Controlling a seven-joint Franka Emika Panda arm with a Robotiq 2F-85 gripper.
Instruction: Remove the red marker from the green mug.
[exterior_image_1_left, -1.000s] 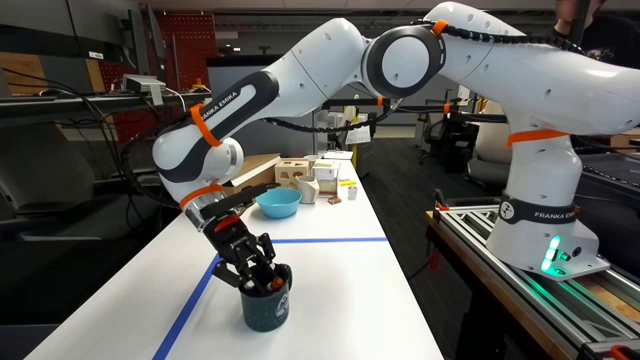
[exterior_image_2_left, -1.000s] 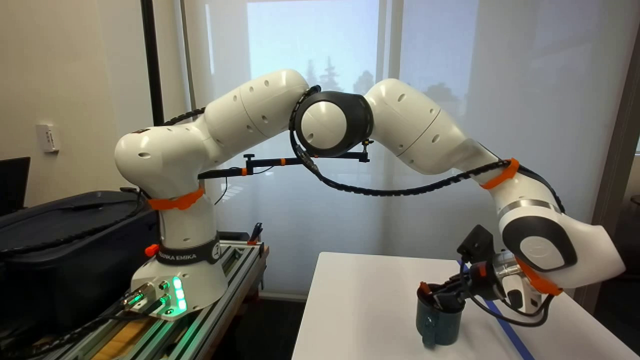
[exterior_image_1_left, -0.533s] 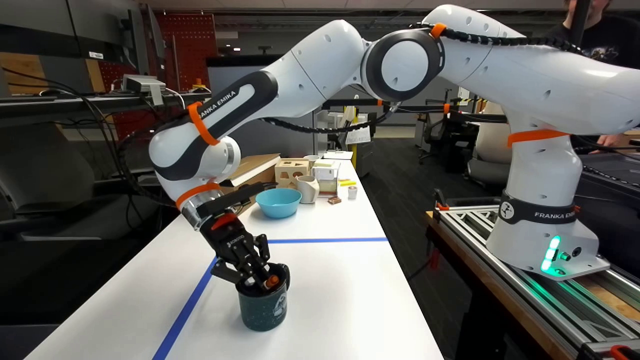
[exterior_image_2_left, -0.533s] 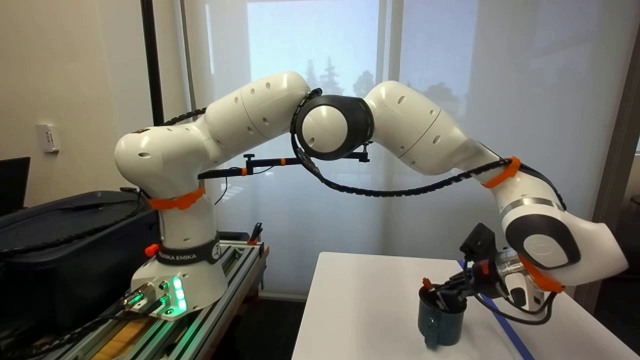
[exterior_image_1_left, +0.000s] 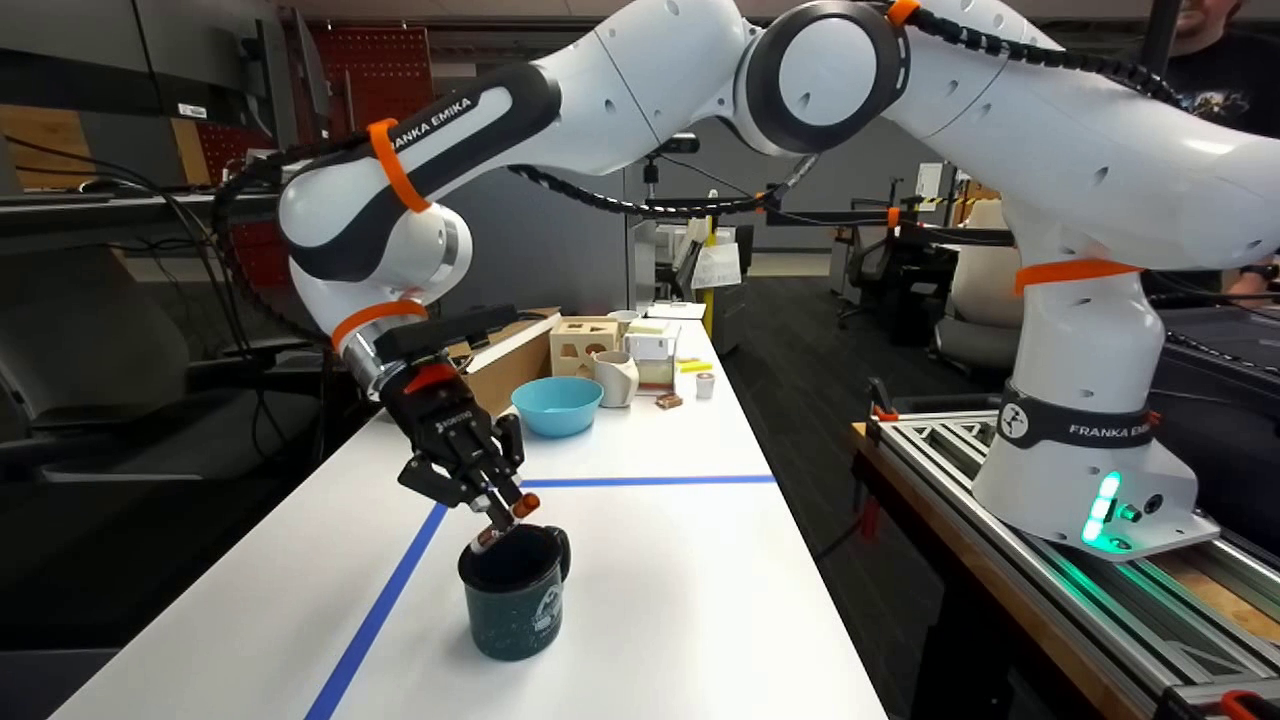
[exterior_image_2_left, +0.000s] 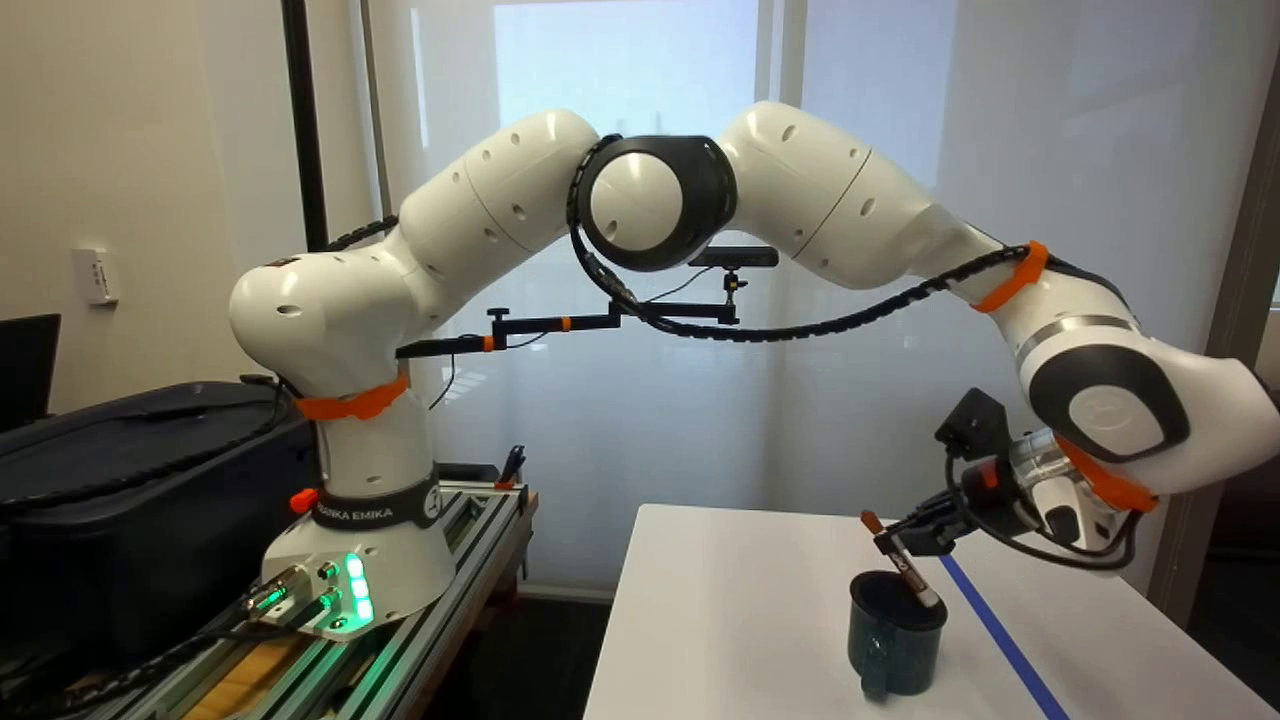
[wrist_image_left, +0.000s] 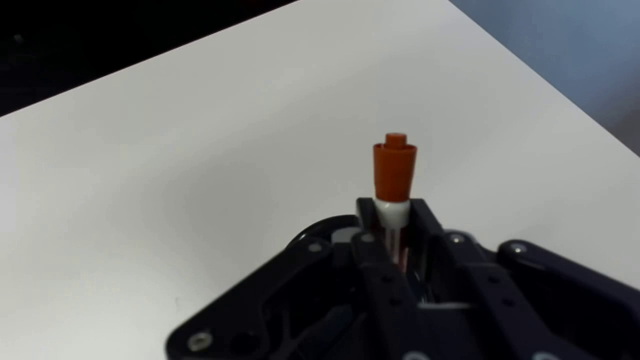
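The red marker (exterior_image_2_left: 910, 570) has an orange-red cap and a white and dark red body. My gripper (exterior_image_1_left: 506, 517) is shut on it, just below the cap, and holds it tilted over the mug. The capped end points up, plain in the wrist view (wrist_image_left: 394, 175). The dark green mug (exterior_image_1_left: 515, 612) stands upright on the white table, its dark opening showing. In an exterior view, the marker's lower white end overlaps the mug's rim (exterior_image_2_left: 897, 645); I cannot tell if they touch. In the wrist view the fingers hide most of the mug (wrist_image_left: 320, 224).
A light blue bowl (exterior_image_1_left: 557, 405) stands behind the mug on the white table (exterior_image_1_left: 690, 580). Farther back are a wooden block box (exterior_image_1_left: 583, 345), a cream pitcher (exterior_image_1_left: 616, 378) and a cardboard box (exterior_image_1_left: 510, 372). Blue tape (exterior_image_1_left: 385, 600) crosses the table.
My gripper has risen with the marker, lifting most or all of it from inside the mug. The mug has slid slightly away from the robot's base.
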